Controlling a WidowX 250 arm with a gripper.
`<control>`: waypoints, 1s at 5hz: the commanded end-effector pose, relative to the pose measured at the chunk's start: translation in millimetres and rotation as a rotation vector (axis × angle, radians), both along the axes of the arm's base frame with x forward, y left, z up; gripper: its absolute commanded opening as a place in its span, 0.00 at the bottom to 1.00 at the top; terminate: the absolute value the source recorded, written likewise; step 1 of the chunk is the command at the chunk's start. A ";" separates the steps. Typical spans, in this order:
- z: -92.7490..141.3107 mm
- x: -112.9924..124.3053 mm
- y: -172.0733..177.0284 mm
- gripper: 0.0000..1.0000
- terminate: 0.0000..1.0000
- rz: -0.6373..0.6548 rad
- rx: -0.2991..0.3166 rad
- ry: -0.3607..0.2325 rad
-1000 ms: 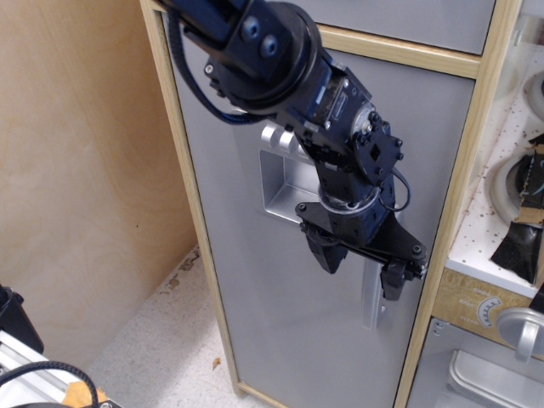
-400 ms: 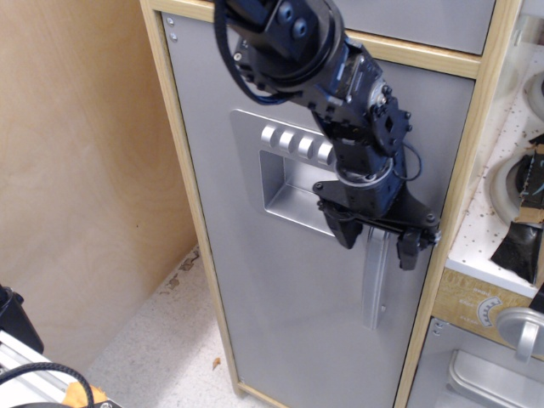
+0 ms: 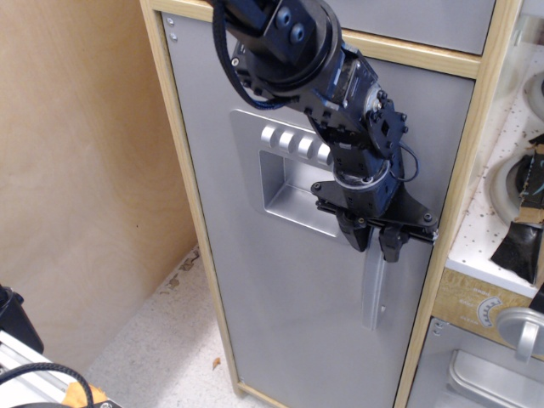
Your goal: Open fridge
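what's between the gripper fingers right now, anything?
In the only view, the gripper sits at the top end of the fridge door's silver handle, fingers either side of it; whether the pads touch it is unclear.

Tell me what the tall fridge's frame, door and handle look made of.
Light wooden frame: pale wood, faint grain visible. Matte silver-grey door: painted board or plastic, flat sheen, uncertain. Curved silver handle: glossier, metal-look, possibly silvered plastic; the black gripper is closed around its top.
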State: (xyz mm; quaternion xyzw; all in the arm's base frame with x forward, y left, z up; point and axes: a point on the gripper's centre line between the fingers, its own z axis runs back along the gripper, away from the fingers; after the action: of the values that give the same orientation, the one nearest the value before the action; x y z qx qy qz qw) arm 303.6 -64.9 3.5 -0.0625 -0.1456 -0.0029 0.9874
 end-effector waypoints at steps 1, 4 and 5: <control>-0.8 -30.0 -3.7 0.00 0.00 0.053 -0.025 0.035; -1.1 -111.5 -18.2 1.00 0.00 0.163 -0.050 0.146; -7.4 -132.2 -38.1 1.00 0.00 0.191 -0.081 0.179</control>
State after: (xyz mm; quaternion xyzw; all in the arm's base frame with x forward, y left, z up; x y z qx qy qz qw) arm 165.9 -101.4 -12.0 -0.0868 -0.0520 0.1039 0.9894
